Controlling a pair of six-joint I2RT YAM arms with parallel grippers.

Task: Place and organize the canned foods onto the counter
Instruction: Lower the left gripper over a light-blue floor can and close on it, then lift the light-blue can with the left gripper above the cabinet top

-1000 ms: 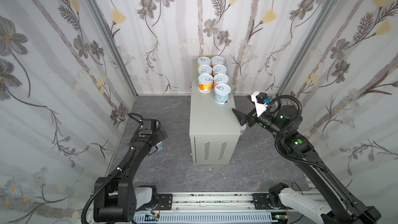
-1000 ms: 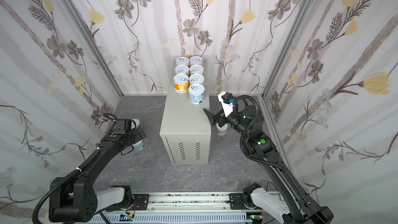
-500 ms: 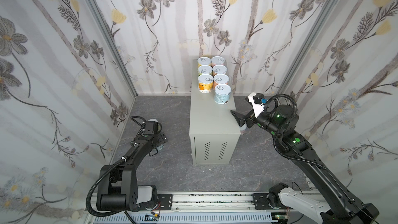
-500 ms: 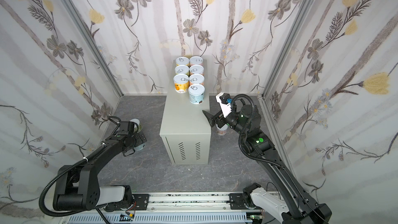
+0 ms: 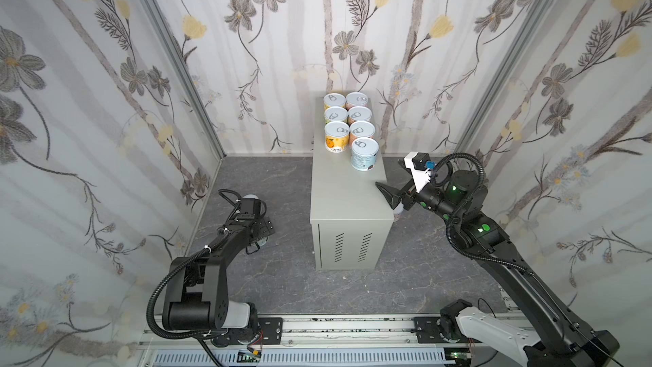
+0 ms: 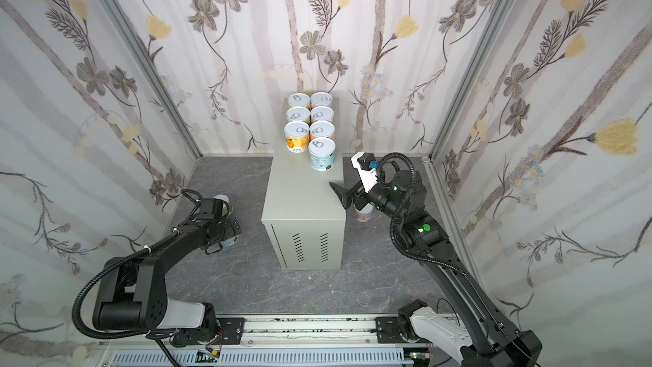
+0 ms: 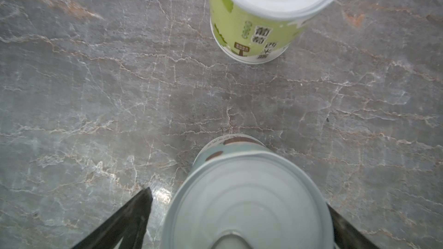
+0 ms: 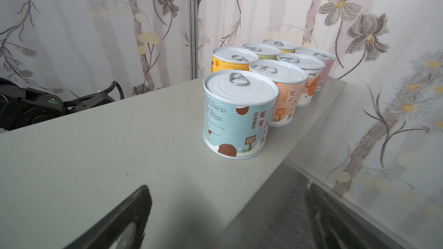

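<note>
left wrist view alone showing left gripper [image 7: 237, 197] straddling a light blue can [image 7: 247, 211] on the floor [image 7: 96, 92], jaws spread, green can [image 7: 254, 25] standing nearby, both top views showing seven cans [image 5: 335, 114] sitting on the counter [image 5: 345, 192], right gripper [image 5: 390, 197] hovering alongside, jaws parted, empty

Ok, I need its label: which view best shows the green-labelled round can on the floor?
The left wrist view: the green-labelled can stands upright there, label legible, lid partly cropped. In both top views the left arm hides most of it. The right wrist view misses it.
</note>
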